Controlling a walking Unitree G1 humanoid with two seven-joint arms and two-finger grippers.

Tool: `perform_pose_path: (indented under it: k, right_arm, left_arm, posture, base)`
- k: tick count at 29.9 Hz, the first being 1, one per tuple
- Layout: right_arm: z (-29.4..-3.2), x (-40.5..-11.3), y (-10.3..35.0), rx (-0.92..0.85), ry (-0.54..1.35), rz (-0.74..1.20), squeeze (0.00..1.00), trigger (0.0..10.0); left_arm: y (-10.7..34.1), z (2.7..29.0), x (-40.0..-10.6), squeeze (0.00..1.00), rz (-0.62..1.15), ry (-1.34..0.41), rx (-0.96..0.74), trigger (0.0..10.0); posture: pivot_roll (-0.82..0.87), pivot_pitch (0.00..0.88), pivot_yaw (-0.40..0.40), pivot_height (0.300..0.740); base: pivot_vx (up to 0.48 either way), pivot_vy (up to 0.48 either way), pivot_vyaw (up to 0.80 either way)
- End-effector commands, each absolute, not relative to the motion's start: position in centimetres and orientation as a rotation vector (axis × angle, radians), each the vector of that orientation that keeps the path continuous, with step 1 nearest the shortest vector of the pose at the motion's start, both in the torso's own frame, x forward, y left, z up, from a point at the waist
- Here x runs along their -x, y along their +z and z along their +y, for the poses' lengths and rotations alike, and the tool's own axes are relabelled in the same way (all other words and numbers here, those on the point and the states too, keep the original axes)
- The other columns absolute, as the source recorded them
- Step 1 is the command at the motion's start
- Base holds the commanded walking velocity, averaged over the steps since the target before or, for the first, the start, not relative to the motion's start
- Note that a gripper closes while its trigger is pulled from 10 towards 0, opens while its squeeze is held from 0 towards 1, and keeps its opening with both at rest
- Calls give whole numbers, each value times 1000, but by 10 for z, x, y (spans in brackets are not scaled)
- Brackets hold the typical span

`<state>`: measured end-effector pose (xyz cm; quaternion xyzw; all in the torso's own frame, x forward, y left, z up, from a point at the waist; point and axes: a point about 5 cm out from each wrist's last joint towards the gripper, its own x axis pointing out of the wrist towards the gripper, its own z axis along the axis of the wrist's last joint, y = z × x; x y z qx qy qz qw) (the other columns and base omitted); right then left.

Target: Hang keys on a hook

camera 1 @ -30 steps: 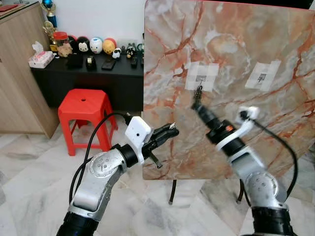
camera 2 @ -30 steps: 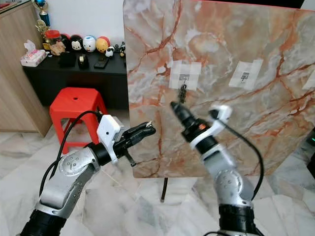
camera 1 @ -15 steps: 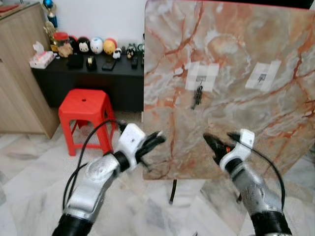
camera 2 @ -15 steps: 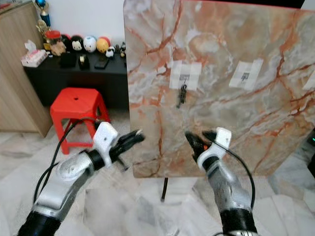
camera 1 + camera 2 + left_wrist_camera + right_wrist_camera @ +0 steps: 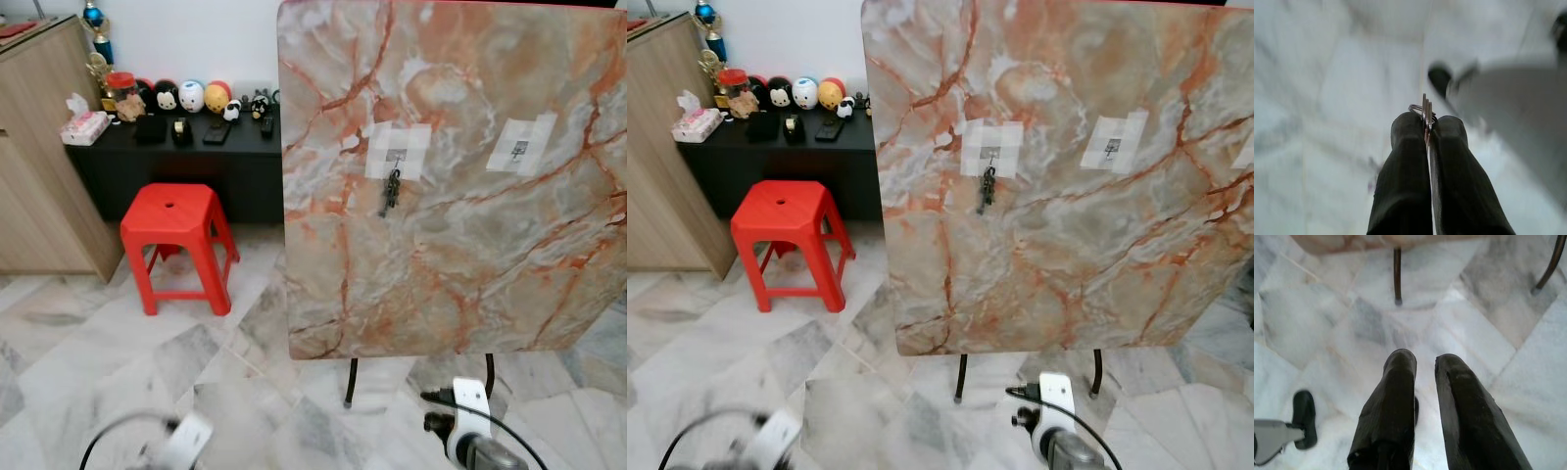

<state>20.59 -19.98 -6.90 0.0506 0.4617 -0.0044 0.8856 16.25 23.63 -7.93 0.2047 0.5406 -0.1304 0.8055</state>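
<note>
A bunch of dark keys hangs from the left hook, which is taped to the upright marble board. The right taped hook carries nothing. Both arms are down low near the floor. My left gripper is shut on a second set of keys, whose ring and blades stick out between the fingertips. In the right wrist view my right gripper is open over the floor tiles, a narrow gap between its fingers and nothing in it.
A red plastic stool stands left of the board. Behind it is a low black cabinet with figurines, and a wooden cupboard at far left. The board rests on thin dark legs over marble floor.
Both arms have dropped from in front of the board to near the floor. The right gripper drew back from the left hook and left the keys hanging there.
</note>
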Motion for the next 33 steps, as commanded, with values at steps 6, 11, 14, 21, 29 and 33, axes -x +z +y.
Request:
perform_pose_path:
  k: [6,11,14,21,29,33]
  right_arm:
    - [-199,-174,-87,21,9,1076,0,10000]
    - [-199,-161,-93,134,93,1128,0,10000]
    - [-199,-155,-95,198,131,1153,0,10000]
    - [-204,-159,-93,145,86,1134,0,10000]
    - [-209,-157,-93,34,-31,1129,0,10000]
    - [-209,-157,-93,30,-32,1121,0,10000]
  left_arm:
    - [-99,237,-121,0,1328,-124,-331,10000]
    - [-98,246,-116,0,1362,-144,-390,10000]
    - [-98,261,-104,0,1429,-213,-569,10000]
    - [-98,260,-107,0,1376,46,-258,10000]
    - [-94,252,-129,0,1291,81,-186,10000]
    - [-93,251,-133,0,1284,63,-186,10000]
  posture:
    - [-4,0,-30,740]
    - [15,0,-40,740]
    - [9,0,-38,740]
    - [-7,0,-48,740]
    - [-48,0,-33,740]
    - [-57,0,-21,740]
  base:
    - [0,0,0]
    - [0,0,0]
    - [0,0,0]
    - [0,0,0]
    - [0,0,0]
    - [0,0,0]
